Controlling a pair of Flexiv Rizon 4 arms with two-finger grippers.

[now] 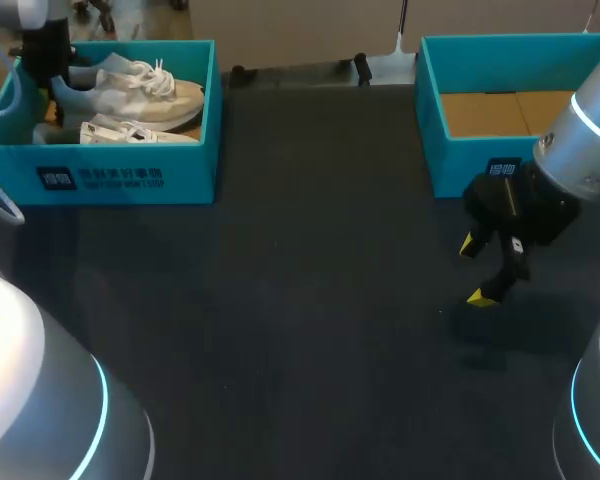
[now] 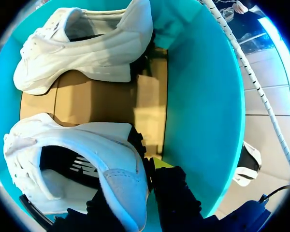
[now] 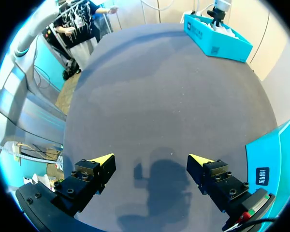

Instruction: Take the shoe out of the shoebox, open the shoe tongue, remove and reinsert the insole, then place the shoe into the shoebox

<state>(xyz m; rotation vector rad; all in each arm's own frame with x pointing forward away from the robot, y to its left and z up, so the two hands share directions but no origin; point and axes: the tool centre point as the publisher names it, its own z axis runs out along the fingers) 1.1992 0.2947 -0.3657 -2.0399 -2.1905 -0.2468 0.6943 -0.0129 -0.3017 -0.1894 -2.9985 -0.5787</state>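
L arm [image 1: 42, 45] comes in at far-left corner, wrist pointing down. L gripper [image 2: 135, 183] is clamped on the heel of the shoe [image 2: 77, 159]; one yellow tip [image 2: 159, 163] shows on the outer side, the other is hidden. R arm [image 1: 580, 140] enters from the right, angled down. R gripper [image 1: 474, 271] hangs low w/ fingers [image 3: 99, 166] spread wide.

Light: even, overhead, dark bench [image 1: 300, 300] muted | Shadow: soft blot on bench under right claw [image 3: 151, 159] | Shoebox [image 2: 203, 96]: shoe [image 2: 101, 159] bright white, box floor shaded beside it
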